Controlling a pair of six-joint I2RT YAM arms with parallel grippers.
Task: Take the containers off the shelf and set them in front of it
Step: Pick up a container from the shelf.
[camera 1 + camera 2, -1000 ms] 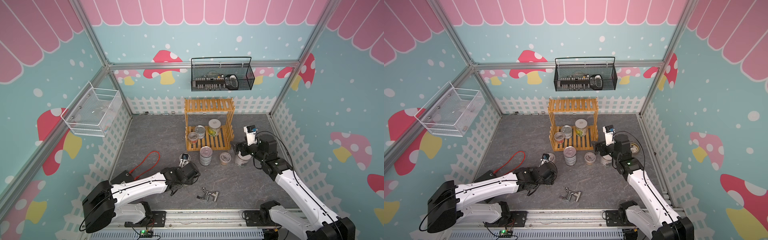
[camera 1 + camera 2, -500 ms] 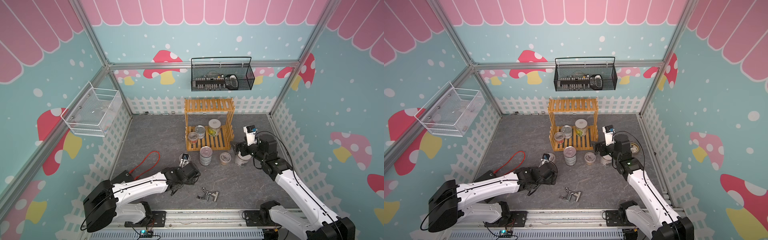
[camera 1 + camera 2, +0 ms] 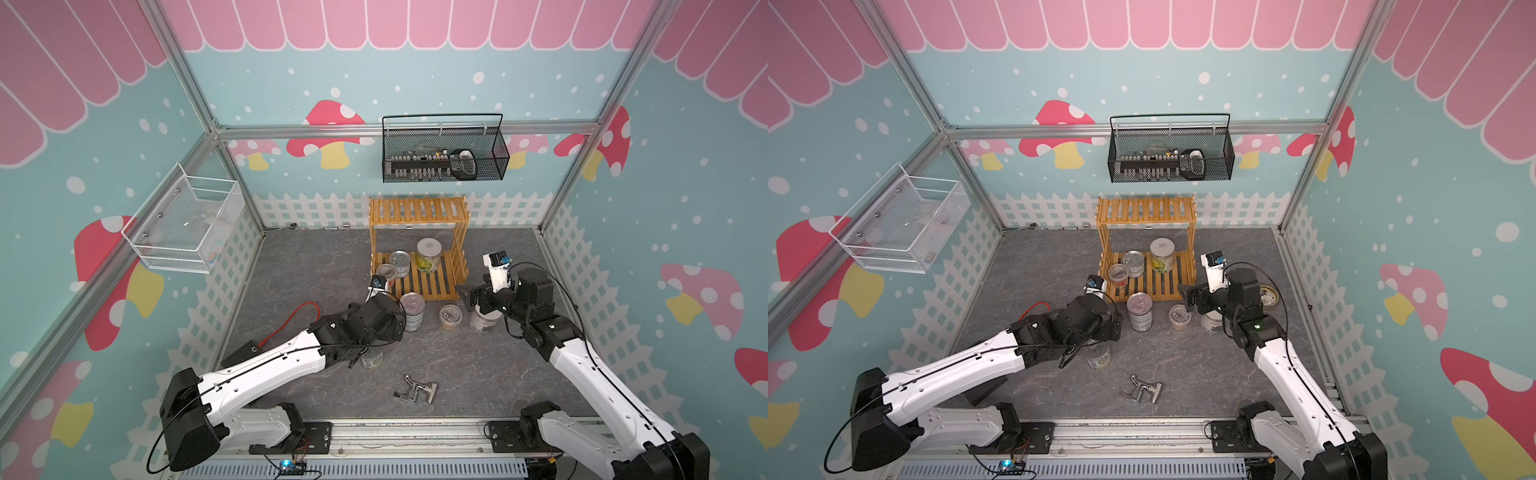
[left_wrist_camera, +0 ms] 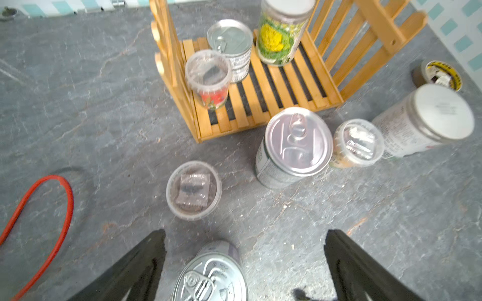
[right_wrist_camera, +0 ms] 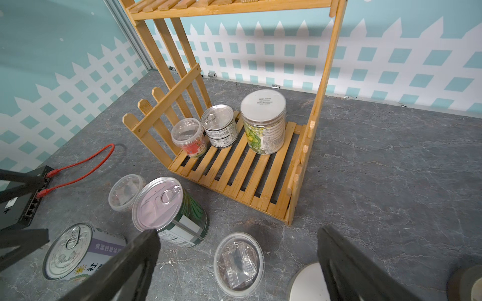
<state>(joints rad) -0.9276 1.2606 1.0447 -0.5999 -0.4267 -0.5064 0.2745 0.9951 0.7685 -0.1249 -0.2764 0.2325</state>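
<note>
The wooden shelf (image 3: 417,210) stands at the back wall. Its lower tier holds a clear cup (image 3: 385,272), a tin can (image 3: 400,262) and a white-lidded jar (image 3: 429,252). On the floor in front stand a tin can (image 3: 412,309), a clear cup (image 3: 450,316) and a white-lidded jar (image 3: 482,321). Another clear cup (image 4: 193,190) stands left of them. My left gripper (image 4: 245,234) is open over a further tin can (image 4: 211,276), its fingers apart from it. My right gripper (image 5: 237,233) hangs open above the floor cup (image 5: 238,263) and jar lid (image 5: 305,284).
A tape roll (image 3: 1268,296) lies right of the shelf. A metal tool (image 3: 415,392) lies near the front rail. A red cable (image 3: 299,316) runs to a black box (image 5: 23,206) at the left. A black mesh basket (image 3: 444,156) and a white wire basket (image 3: 183,224) hang on the walls.
My left gripper's fingers have spread wide, letting go of the tin can, which stands on the floor. The right arm has not moved.
</note>
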